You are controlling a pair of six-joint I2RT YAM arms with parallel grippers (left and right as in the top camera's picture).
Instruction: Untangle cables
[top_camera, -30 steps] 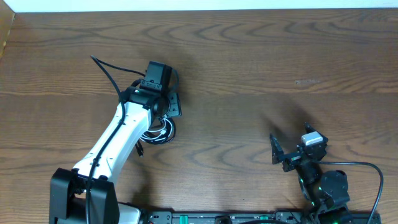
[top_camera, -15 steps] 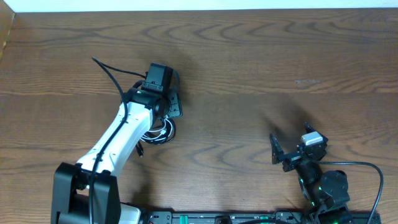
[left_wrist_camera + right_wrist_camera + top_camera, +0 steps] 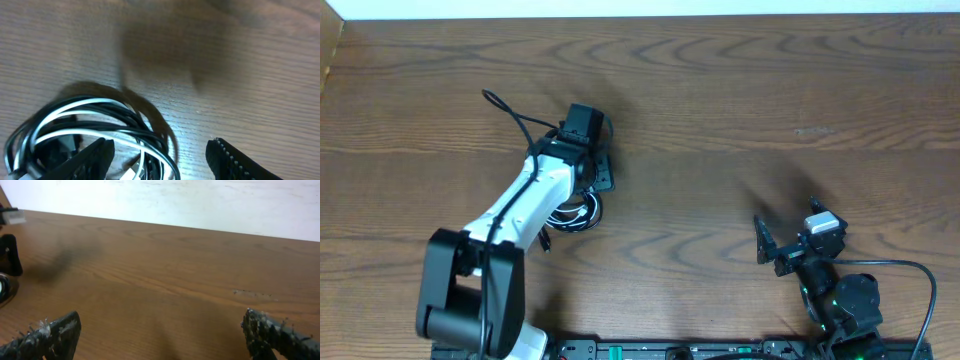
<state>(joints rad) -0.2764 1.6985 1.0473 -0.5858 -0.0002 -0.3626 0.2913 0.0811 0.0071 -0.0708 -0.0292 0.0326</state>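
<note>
The cables (image 3: 578, 212) lie as one small coiled bundle of black and white cord on the wooden table (image 3: 720, 120), partly hidden under my left arm. In the left wrist view the black cable (image 3: 150, 132) and the white cable (image 3: 75, 107) loop together at lower left, with a white plug end (image 3: 131, 173) by the bottom edge. My left gripper (image 3: 592, 180) (image 3: 160, 160) hangs open right over the bundle's edge, and some strands lie between its fingers. My right gripper (image 3: 788, 228) (image 3: 162, 335) stands wide open near the front right, holding nothing.
A short black plug end (image 3: 546, 242) sticks out of the bundle toward the front. The left arm's own thick black wire (image 3: 505, 110) arcs behind it. A pale wall edge (image 3: 640, 8) runs along the table's far side.
The left arm has swung a little to the right, its wire loop and base shifting with it. The gripper stays over the bundle. The right arm has not moved.
</note>
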